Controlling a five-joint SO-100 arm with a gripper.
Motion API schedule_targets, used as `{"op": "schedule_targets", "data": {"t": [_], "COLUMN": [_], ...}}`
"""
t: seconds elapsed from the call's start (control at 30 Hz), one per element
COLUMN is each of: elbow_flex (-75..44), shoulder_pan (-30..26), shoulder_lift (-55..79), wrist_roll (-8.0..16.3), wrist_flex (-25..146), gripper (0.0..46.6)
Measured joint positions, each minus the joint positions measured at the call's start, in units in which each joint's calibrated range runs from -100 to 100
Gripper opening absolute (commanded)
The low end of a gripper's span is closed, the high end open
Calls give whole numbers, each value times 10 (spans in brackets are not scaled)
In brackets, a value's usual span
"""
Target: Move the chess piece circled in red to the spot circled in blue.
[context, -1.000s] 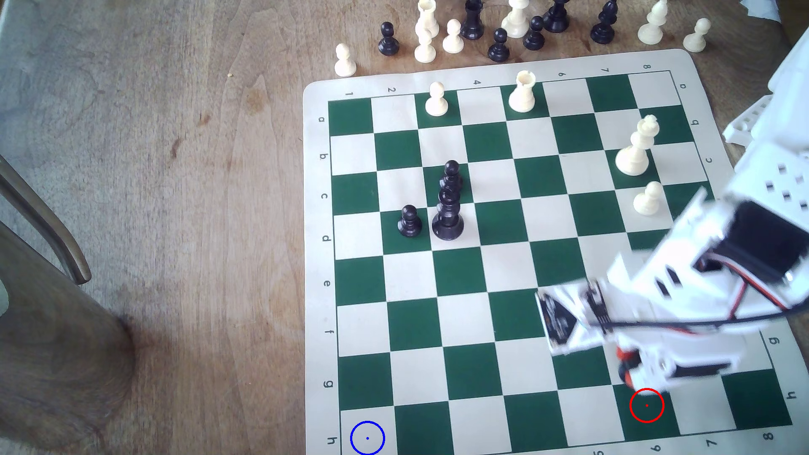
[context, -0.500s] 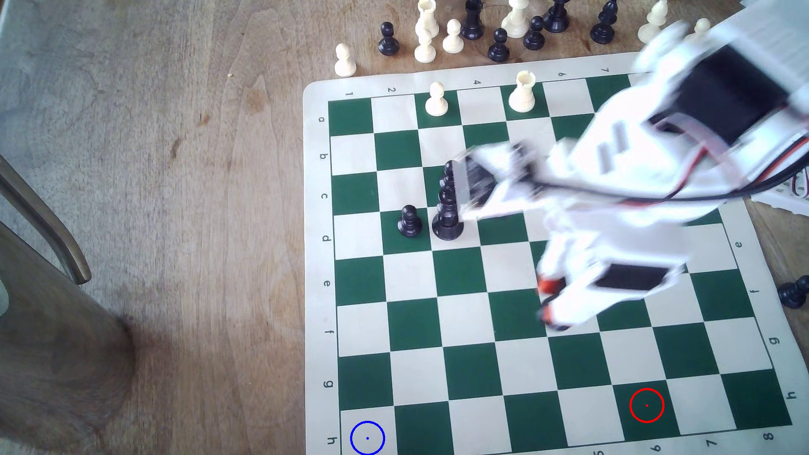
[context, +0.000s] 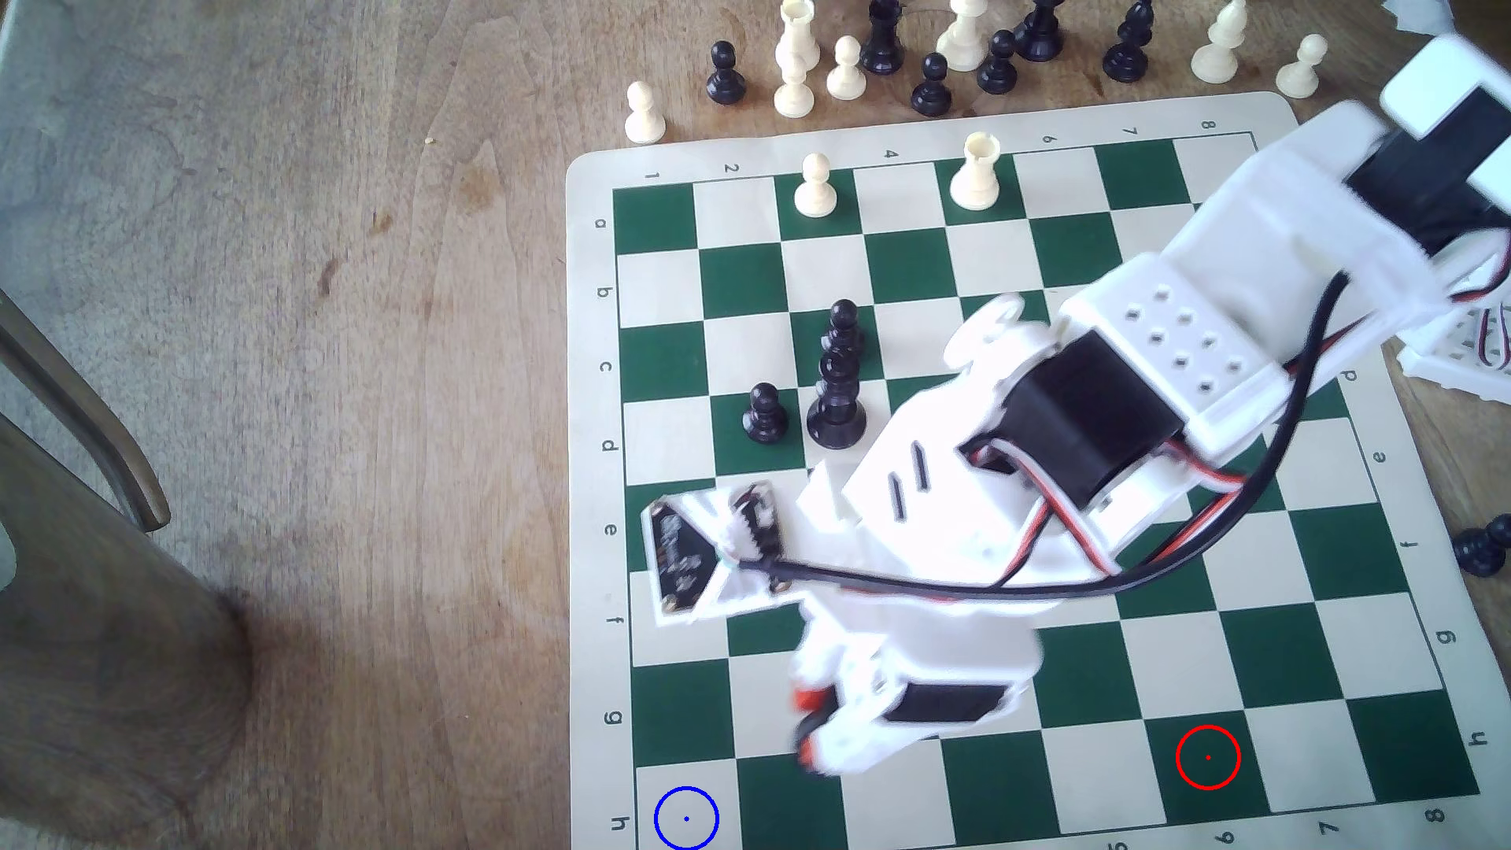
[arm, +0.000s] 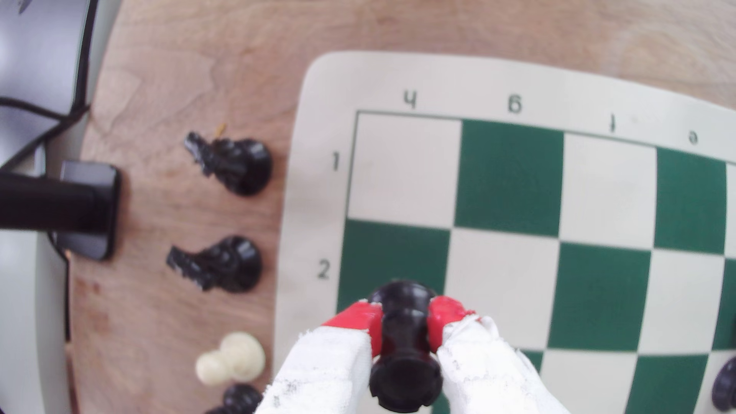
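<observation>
In the wrist view my gripper (arm: 406,314) is shut on the chess piece (arm: 404,338), a short stout black piece held tilted between the red-tipped fingers (arm: 354,316). It hangs above the green square by the 2 label, one square from the cream corner square (arm: 406,171). In the exterior view the gripper (context: 809,723) sits low over the board's lower-left part, with a dark sliver of the chess piece (context: 805,726) between the orange tips. The spot (context: 686,818), a blue-ringed cream square, lies just down and to the exterior view's left. The red-ringed green square (context: 1208,758) is bare.
A black pawn (context: 764,415) and a tall black piece (context: 836,400) stand mid-board, behind the arm. A white pawn (context: 815,186) and rook (context: 977,173) stand on the far row. Spare pieces (context: 932,82) crowd beyond the board. Two black knights (arm: 235,165) lie beside the corner.
The arm left the red-ringed square, swung up over the board's middle, then came down toward the blue-ringed corner, carrying the black piece throughout.
</observation>
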State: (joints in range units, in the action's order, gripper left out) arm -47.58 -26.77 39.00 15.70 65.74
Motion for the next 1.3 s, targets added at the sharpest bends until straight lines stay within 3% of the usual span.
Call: {"op": "schedule_targets", "data": {"t": [0.47, 1.3], "elbow_flex": [-6, -6], "shoulder_pan": [21, 23], "shoulder_lift": [74, 112], "wrist_roll": [-12, -12], "wrist_flex": [-170, -195], "gripper": [2, 3]}}
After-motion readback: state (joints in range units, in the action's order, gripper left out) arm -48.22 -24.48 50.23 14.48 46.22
